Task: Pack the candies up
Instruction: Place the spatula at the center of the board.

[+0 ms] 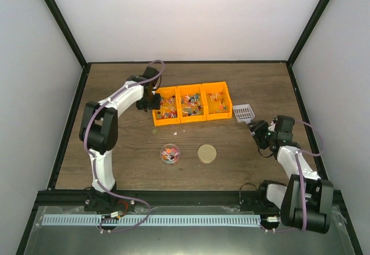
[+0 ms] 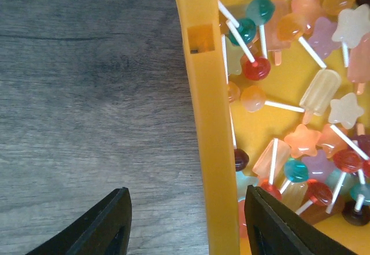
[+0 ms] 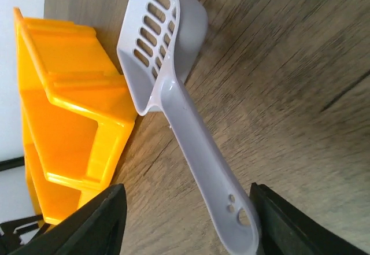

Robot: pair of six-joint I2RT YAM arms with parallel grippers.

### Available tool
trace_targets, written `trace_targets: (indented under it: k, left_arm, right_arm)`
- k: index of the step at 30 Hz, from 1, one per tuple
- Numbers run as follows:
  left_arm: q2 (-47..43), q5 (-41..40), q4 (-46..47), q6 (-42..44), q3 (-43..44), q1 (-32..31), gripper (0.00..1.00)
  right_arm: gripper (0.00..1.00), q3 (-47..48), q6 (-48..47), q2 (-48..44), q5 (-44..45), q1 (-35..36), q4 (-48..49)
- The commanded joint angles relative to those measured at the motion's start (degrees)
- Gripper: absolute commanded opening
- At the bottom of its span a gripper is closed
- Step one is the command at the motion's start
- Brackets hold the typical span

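Note:
The candies (image 1: 191, 103) are small mixed-colour sweets on sticks, lying in three orange bins (image 1: 217, 85); some also fill a small clear round jar (image 1: 170, 154). My left gripper (image 1: 151, 102) is open at the left bin. In the left wrist view it (image 2: 188, 226) straddles the bin's left wall (image 2: 207, 145), with one finger over the wood and the other over the candies (image 2: 300, 110). My right gripper (image 1: 257, 129) is open around the handle of a white slotted scoop (image 1: 243, 113). In the right wrist view the handle (image 3: 214, 168) lies on the table between the jaws (image 3: 188, 220), close to the right finger.
A round gold lid (image 1: 207, 154) lies on the wood right of the jar. The right bin's outer side (image 3: 69, 104) stands just left of the scoop's bowl (image 3: 167, 41). Black frame rails edge the wooden table (image 1: 115, 168).

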Motion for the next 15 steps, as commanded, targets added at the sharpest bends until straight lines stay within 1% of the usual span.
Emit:
trace_targets:
  k: [1, 2, 4, 6, 8, 11, 15]
  left_arm:
    - [-3.2, -0.2, -1.0, 0.0, 1.4, 0.3, 0.56]
    - [-3.4, -0.1, -1.1, -0.1, 1.5, 0.3, 0.57]
    - [-4.1, 0.0, -1.1, -0.3, 1.4, 0.3, 0.61]
    - [-4.9, 0.0, -0.5, -0.5, 0.8, 0.3, 0.67]
    - [-6.0, -0.2, 0.6, -0.7, -0.2, 0.3, 0.77]
    - [-8.5, -0.9, 2.3, -1.1, -1.9, 0.3, 0.86]
    - [-12.8, -1.3, 7.2, -2.4, -4.8, 0.4, 0.93]
  right_arm:
    - [0.64, 3.9, -7.2, -4.6, 7.4, -0.4, -10.6]
    - [0.65, 4.0, -7.6, -5.4, 8.3, -0.4, -11.9]
    - [0.66, 4.3, -8.3, -6.9, 10.3, -0.4, -14.7]
    - [0.67, 4.7, -9.1, -8.2, 12.5, -0.4, -17.6]
    - [0.71, 4.9, -10.2, -9.0, 14.3, -0.4, -19.7]
    - [0.72, 5.1, -11.5, -10.1, 16.9, -0.4, -23.2]
    - [0.74, 5.4, -11.9, -14.0, 18.1, 1.2, -24.4]
